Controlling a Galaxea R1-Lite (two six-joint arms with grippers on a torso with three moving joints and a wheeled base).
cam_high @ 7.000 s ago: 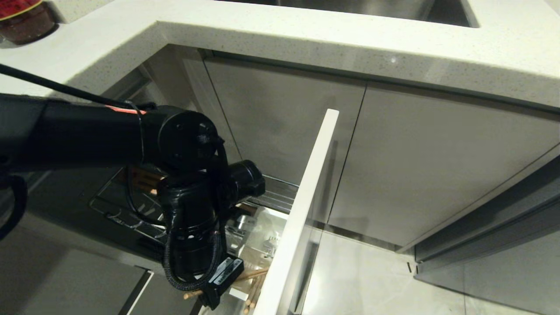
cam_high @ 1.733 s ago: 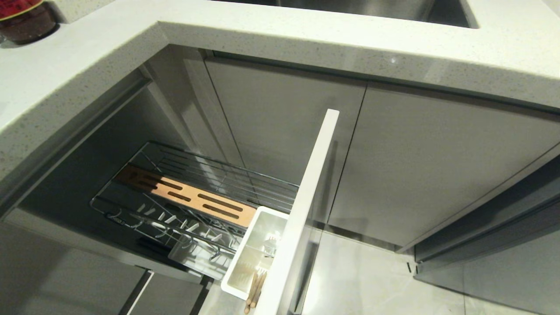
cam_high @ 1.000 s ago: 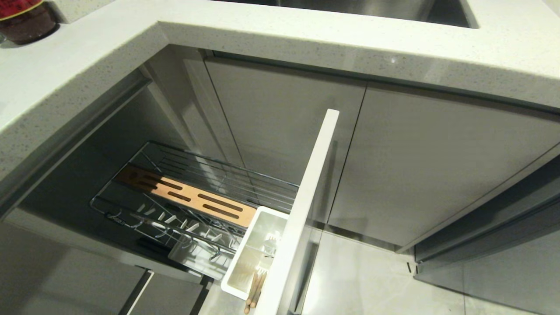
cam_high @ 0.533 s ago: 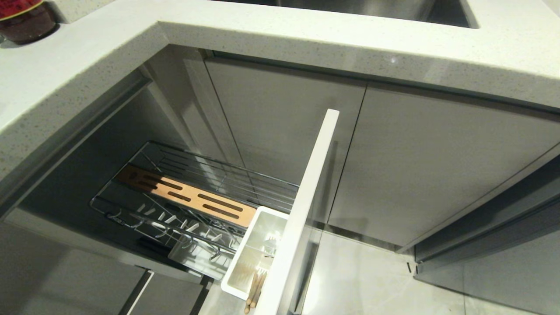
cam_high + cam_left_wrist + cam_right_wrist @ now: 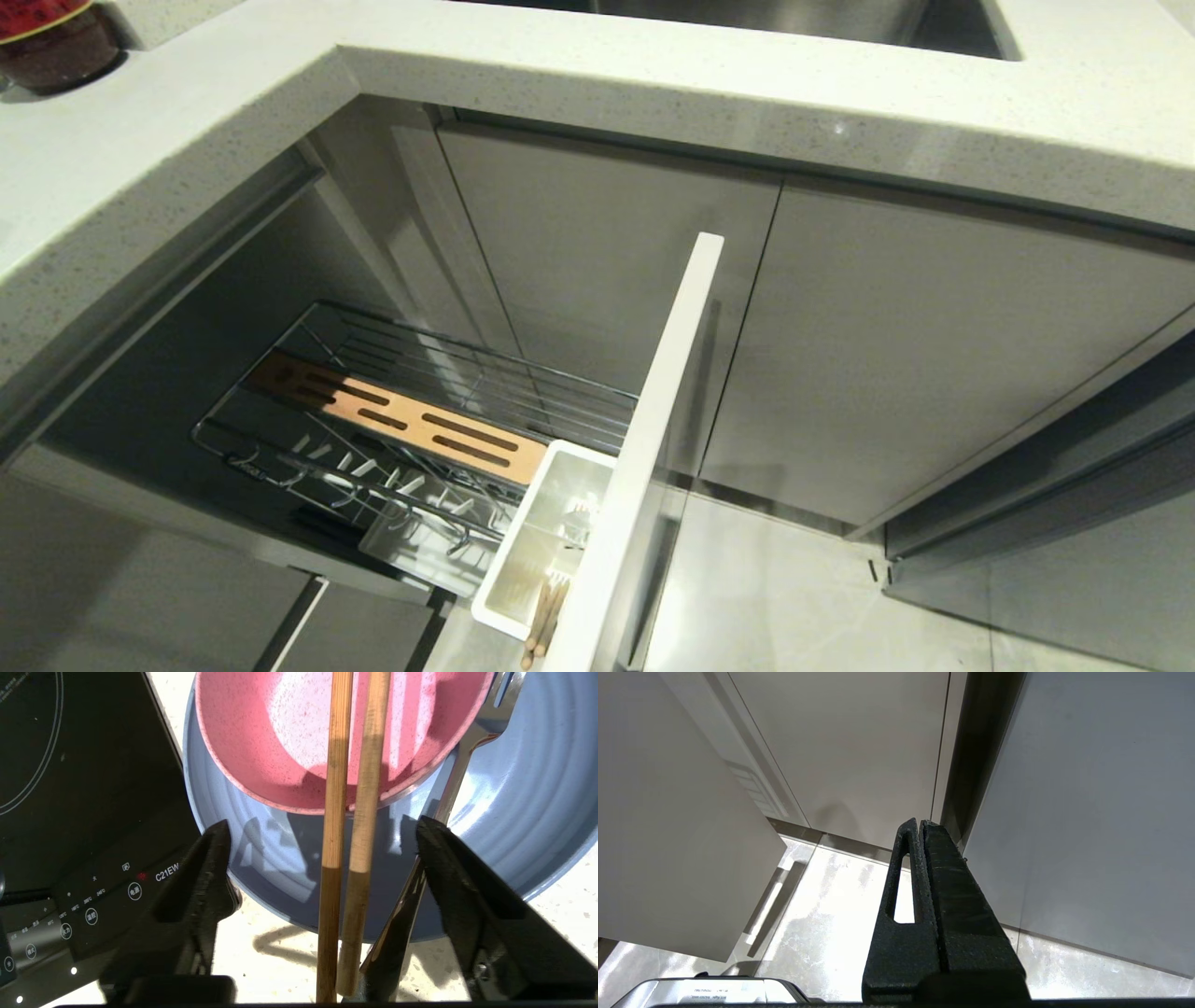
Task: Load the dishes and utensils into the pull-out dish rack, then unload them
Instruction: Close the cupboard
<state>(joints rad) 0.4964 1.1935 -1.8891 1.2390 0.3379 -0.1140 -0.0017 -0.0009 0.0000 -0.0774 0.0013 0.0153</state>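
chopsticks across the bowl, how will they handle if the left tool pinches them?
The chopsticks look stiff: slim, straight wood. They are probably light and apt to roll or splay, since they lie loose, side by side, bridging the bowl rim. The open left tool straddles both, so closing may squeeze them together.

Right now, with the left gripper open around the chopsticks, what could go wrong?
1. The chopsticks lie loose across the rim of the pink bowl, their ends reaching past the blue plate; a nudge may roll them onto the counter.
2. The fork handle runs close beside one finger of the open left gripper; pulling away could snag it.
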